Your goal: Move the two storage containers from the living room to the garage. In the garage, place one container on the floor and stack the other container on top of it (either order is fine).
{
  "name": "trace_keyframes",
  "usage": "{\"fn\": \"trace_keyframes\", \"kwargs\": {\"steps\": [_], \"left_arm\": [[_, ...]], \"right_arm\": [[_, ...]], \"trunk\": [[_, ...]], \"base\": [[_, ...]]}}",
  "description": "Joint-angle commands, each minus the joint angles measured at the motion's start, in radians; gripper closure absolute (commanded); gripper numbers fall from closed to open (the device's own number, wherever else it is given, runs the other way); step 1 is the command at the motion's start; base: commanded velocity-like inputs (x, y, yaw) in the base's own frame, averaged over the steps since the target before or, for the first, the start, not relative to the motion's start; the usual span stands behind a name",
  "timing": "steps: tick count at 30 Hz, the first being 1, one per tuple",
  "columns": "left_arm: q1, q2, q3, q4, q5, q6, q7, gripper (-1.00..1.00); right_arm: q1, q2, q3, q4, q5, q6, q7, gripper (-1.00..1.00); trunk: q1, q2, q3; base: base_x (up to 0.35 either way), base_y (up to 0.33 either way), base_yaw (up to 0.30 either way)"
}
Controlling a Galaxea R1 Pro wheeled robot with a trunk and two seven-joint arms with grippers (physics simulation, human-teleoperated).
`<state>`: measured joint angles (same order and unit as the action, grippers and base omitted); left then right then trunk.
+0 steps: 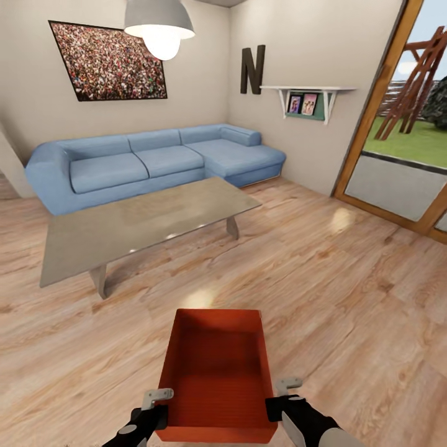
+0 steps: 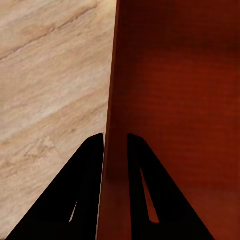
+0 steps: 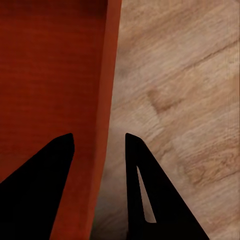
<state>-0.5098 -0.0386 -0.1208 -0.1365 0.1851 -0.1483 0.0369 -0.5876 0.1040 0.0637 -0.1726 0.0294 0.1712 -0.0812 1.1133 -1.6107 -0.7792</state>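
Both pincers held one storage container (image 1: 216,372) at six o'clock. The left pincer (image 2: 115,150) pinched its wall tight. The right pincer (image 3: 98,145) straddled the opposite wall, slightly wider.

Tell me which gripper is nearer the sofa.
Left. The left gripper holds the bin's wall on the sofa's side; the right gripper straddles the opposite wall.

One legible sign: a large dark block letter "N" (image 1: 252,69), mounted upright on the far right wall, just left of and above a white wall shelf (image 1: 308,90). On that shelf stand two small framed pictures (image 1: 302,103); any lettering on them is too small to read. The large framed picture (image 1: 109,61) on the far wall above the sofa bears a speckled pattern with no readable text.
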Motion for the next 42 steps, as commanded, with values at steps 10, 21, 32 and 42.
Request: {"fn": "trace_keyframes", "kwargs": {"steps": [10, 21, 32, 42], "left_arm": [[-0.001, 0.000, 0.004, 0.000, 0.006, -0.004, 0.011, 1.00], [-0.001, 0.000, 0.004, 0.000, 0.007, -0.002, 0.011, 1.00], [-0.001, 0.000, 0.004, 0.000, 0.007, -0.002, 0.011, 1.00], [-0.001, 0.000, 0.004, 0.000, 0.007, -0.002, 0.006, 1.00]], "right_arm": [[0.000, -0.001, 0.007, -0.002, 0.012, 0.008, -0.008, 1.00], [0.002, 0.000, 0.007, -0.002, 0.012, 0.008, -0.008, 1.00], [0.002, 0.000, 0.007, -0.002, 0.012, 0.008, -0.008, 1.00], [0.002, 0.000, 0.007, -0.002, 0.013, 0.008, -0.008, 1.00]], "trunk": [[0.000, 0.000, -0.007], [0.000, 0.000, -0.015], [0.000, 0.000, -0.022], [0.000, 0.000, -0.028]], "base": [[0.000, 0.000, 0.257], [-0.078, 0.093, 0.257], [-0.166, 0.232, 0.257], [-0.054, 0.271, 0.257]]}}
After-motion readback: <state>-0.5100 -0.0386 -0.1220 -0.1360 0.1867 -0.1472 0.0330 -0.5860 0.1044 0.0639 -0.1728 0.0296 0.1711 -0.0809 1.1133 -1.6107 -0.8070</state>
